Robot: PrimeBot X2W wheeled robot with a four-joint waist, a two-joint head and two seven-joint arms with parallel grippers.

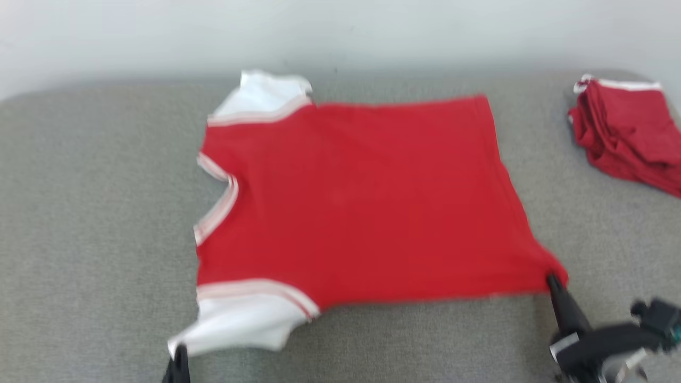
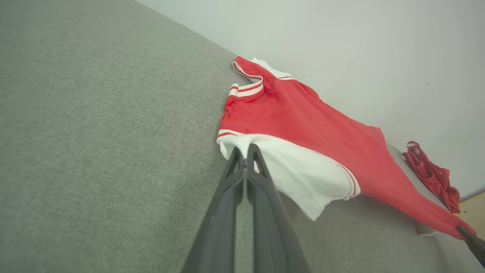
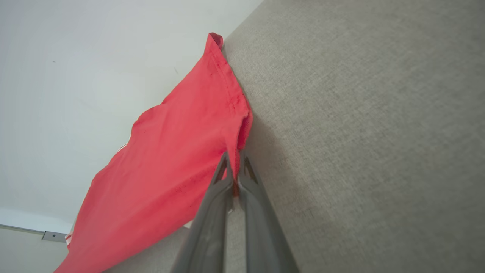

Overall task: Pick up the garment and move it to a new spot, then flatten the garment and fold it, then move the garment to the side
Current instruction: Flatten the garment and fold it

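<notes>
Red T-shirt [image 1: 362,202] of soft knit, with white sleeves and striped trim, lies spread over the middle of the grey fabric-covered surface [image 1: 80,223], its far side near the back edge. The left gripper [image 1: 180,352], fingers pressed together, pinches the near white sleeve's tip. The right gripper [image 1: 551,279], likewise closed, pinches the near hem corner, its dark fingers slanting up and left. The shirt's near edge is raised between them. A crumpled red garment [image 1: 628,133] sits at the far right corner.

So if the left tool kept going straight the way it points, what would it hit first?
The white sleeve of the red shirt, which the left tool is pinching; beyond that, probably the shirt's red body.
</notes>
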